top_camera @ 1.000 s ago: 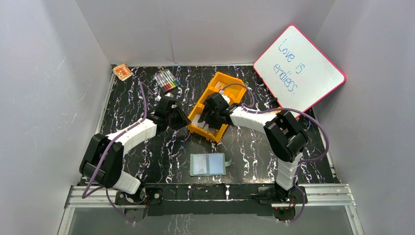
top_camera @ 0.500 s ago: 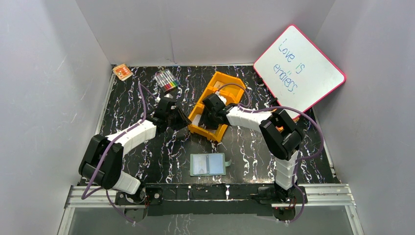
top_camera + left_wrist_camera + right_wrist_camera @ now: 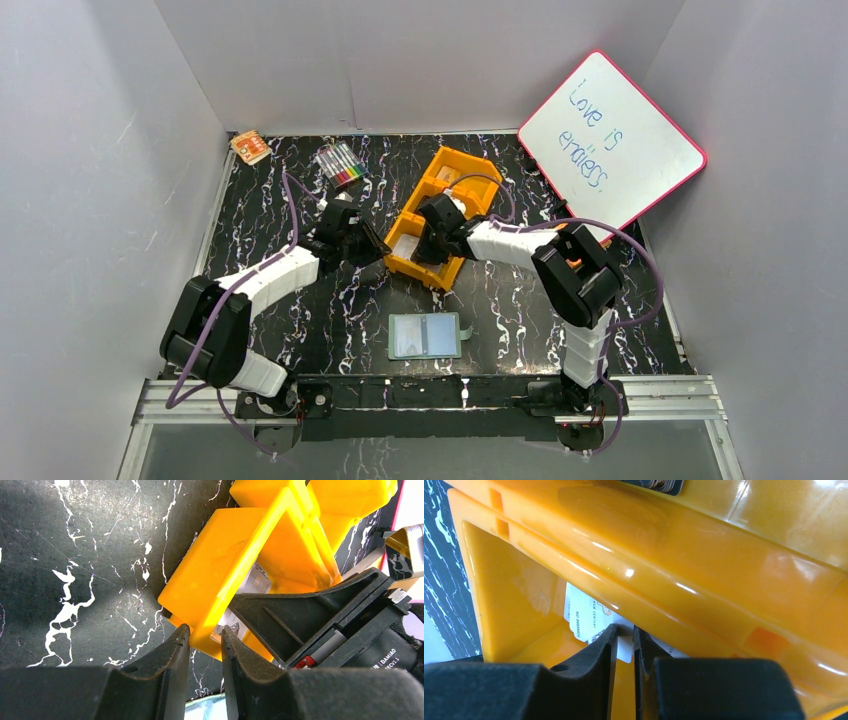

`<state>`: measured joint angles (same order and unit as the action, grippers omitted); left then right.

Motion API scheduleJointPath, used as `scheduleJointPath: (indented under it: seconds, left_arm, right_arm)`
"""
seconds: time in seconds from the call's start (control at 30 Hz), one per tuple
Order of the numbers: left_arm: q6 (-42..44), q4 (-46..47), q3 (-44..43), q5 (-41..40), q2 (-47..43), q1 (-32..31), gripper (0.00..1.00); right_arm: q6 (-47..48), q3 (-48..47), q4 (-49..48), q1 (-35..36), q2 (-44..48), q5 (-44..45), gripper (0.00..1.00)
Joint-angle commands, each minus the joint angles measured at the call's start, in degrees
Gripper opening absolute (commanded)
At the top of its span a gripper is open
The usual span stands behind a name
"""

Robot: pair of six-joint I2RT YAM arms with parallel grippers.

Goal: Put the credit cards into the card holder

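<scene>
- Credit cards [image 3: 583,616] [image 3: 256,581]: sit in the nearest compartment of the orange tray [image 3: 704,565], pale with faint dark print, close against its inner wall.
- Right gripper [image 3: 624,647]: reaches down into that same compartment from the tray's right side; holds its 2 fingers [image 3: 596,647] nearly together, with the white corner of 1 card showing in the slit between them; cannot tell whether pinched or merely flanked.
- Left gripper [image 3: 204,636]: straddles the tray's near-left wall, 1 finger outside over the desk [image 3: 75,555] and 1 inside next to the cards; clamps narrowly onto the orange plastic.
- As for the orange tray itself: stands at a slant in the middle of the desk, long side running from near-left to far-right, flanked by the 2 grippers.
- Card holder [image 3: 425,336]: lies open and flat on the desk, pale inner side up, close to the front edge between the 2 arm bases; rests well apart from the tray and touches neither gripper.
- Whiteboard [image 3: 610,140]: leans at the far right, pink-framed, with blue handwriting across it.
- Pack of coloured markers [image 3: 340,165]: lies on the desk beyond the left gripper, near the tray's far-left side.
- Small orange box [image 3: 250,147]: sits in the far-left corner, well apart from everything else.
</scene>
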<state>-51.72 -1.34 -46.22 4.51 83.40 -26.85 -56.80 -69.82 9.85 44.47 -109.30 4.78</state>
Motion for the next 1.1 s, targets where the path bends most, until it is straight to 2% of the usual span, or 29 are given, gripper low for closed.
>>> scheduleJointPath:
  seconds: [0.0,0.4,0.73,1.07]
  left_arm:
    - [2.45,-7.19,1.79,-0.09,-1.57,-0.57,0.0]
    - [1.88,-8.24,1.85,-2.38,-1.92,-0.57,0.0]
    - [1.16,-8.17,2.27,-2.28,-2.34,-0.57,0.0]
    - [0.66,-7.77,2.67,-1.71,-2.63,-0.57,0.0]
  right_arm:
    - [0.38,3.44,1.88,-1.23,1.85,2.1,0.21]
    - [-0.43,7.35,0.6,-3.2,7.66,1.38,0.0]
    - [-2.79,9.65,-3.84,-3.37,13.66,-0.4,0.0]
    - [-3.52,8.24,-3.5,-3.37,15.86,-1.06,0.0]
